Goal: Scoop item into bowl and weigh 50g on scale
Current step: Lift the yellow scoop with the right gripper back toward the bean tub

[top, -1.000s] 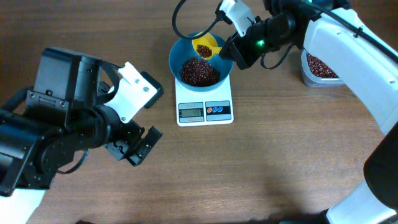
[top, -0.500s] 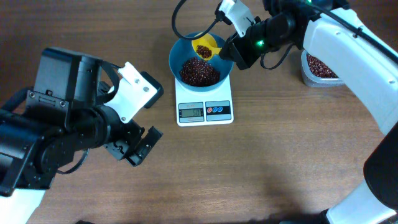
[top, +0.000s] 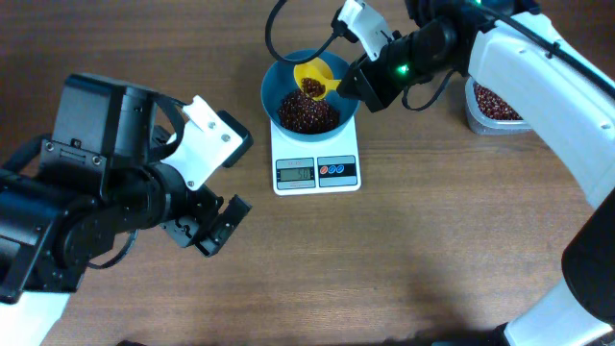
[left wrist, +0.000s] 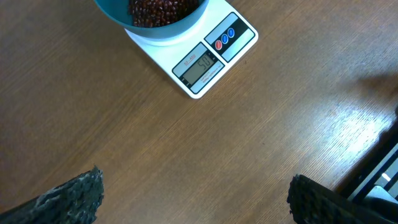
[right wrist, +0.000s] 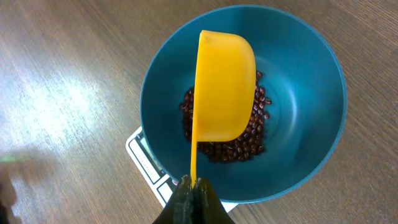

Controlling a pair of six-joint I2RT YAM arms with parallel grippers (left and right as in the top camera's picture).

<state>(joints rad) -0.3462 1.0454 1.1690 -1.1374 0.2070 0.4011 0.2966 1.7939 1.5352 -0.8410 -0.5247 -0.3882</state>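
The teal-blue bowl stands on the white scale and holds a heap of red-brown beans. My right gripper is shut on the handle of a yellow scoop, tilted over the bowl with a few beans left in it. The right wrist view shows the scoop turned on its side above the beans in the bowl, held by my right gripper. My left gripper is open and empty, low left of the scale. The left wrist view shows the scale reading about 50.
A clear plastic tub with more beans stands at the right, partly under my right arm. The scale's red and blue buttons sit beside the display. Bare wooden table lies between my left gripper and the scale.
The scoop has tipped further over the bowl and still holds about as many beans as before. The left arm has not moved.
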